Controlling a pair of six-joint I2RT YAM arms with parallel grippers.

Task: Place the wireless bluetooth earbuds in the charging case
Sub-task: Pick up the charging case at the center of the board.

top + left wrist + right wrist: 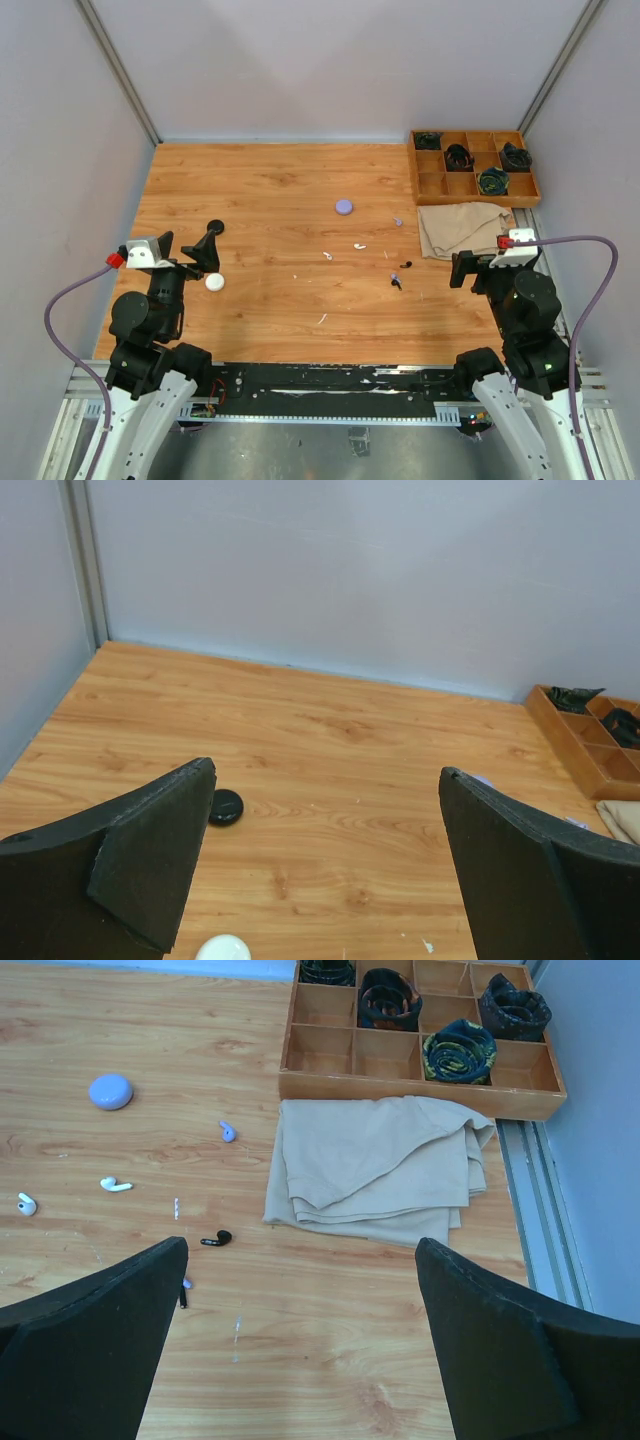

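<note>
Fingers (150, 860) of my left gripper (325, 770) and right gripper (302, 1248) gape wide, grasping nothing; earbuds (115, 1185) lie scattered on the table (260, 190).

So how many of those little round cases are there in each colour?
lilac round case: 1
black round case: 1
white round case: 1
Total: 3
</note>
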